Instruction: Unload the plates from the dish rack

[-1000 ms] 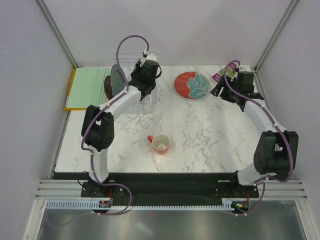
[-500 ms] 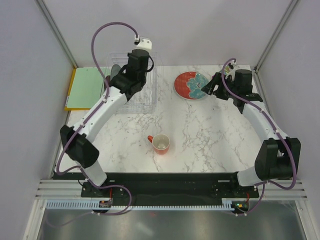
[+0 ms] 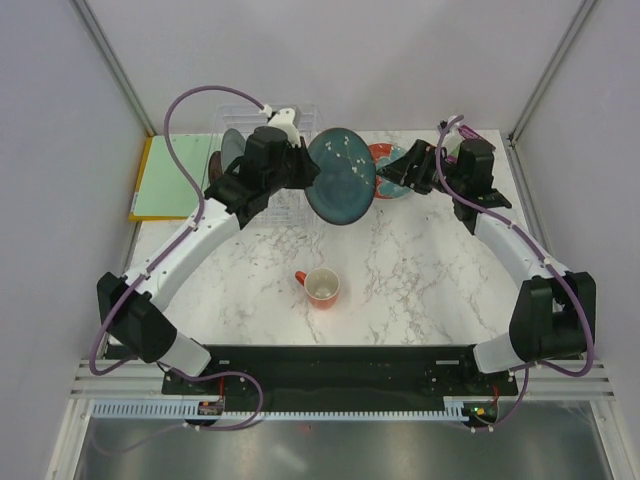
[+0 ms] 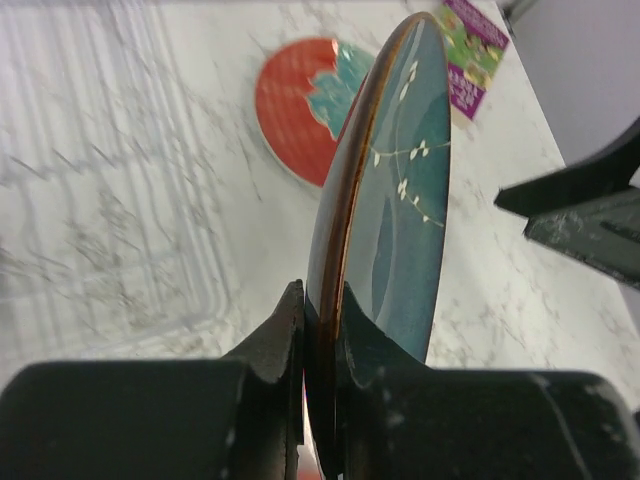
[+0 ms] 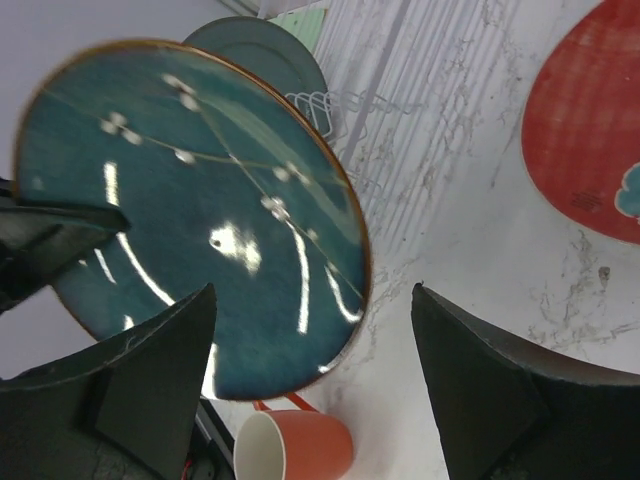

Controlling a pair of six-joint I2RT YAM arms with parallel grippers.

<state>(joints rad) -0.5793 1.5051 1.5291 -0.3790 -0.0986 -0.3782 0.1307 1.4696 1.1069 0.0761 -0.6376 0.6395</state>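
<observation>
My left gripper [image 3: 306,172] is shut on the rim of a dark teal plate [image 3: 341,176] with a brownish edge, held on edge in the air to the right of the clear dish rack [image 3: 262,205]. The left wrist view shows both fingers [image 4: 283,330] pinching that plate [image 4: 400,200]. My right gripper [image 3: 398,170] stands open just right of it, jaws wide and touching nothing; its wrist view faces the plate [image 5: 190,200]. A grey-teal plate [image 3: 232,150] stands in the rack. The red plate with teal splash [image 3: 385,160] lies flat on the table, partly covered.
An orange-red mug [image 3: 322,287] stands upright in the middle of the marble table [image 3: 420,280]. A flat green board [image 3: 175,175] lies left of the rack. A purple packet [image 4: 470,40] sits at the back right. White walls close in on three sides.
My left arm has lifted the dark teal plate out of the rack and swung it right. My right gripper has moved left toward it and opened wider.
</observation>
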